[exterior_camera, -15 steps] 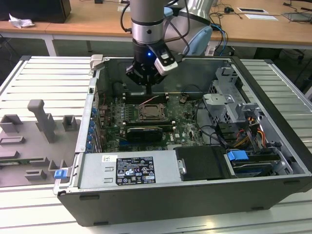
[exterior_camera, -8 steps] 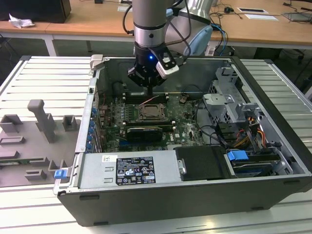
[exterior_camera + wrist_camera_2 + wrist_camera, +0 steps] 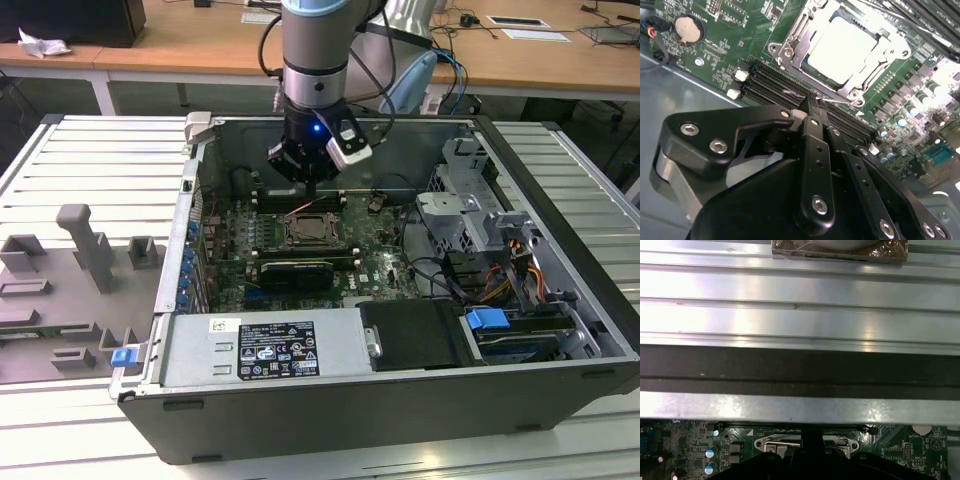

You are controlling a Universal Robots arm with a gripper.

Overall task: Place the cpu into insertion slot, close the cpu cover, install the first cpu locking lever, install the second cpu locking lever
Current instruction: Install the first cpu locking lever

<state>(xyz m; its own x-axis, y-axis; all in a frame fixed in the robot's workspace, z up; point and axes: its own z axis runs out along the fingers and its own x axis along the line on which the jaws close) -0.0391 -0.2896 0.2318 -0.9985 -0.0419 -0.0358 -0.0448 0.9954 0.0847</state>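
Second wrist view: cpu [image 3: 842, 47], pale square metal top, sits in the socket with the silver cover [image 3: 812, 30] framing it, closed flat. Fingers [image 3: 809, 114] pressed together, nothing between them, tips just beside a thin wire lever [image 3: 837, 101] at the socket edge.

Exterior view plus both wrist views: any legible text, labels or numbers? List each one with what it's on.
Nothing is legible enough to quote.
Power supply label: print and symbols, too small to read.
White sticker beside it: too small to read.
Motherboard silkscreen near the coin cell battery: blurred.
cpu top: washed out by glare, no marking readable.
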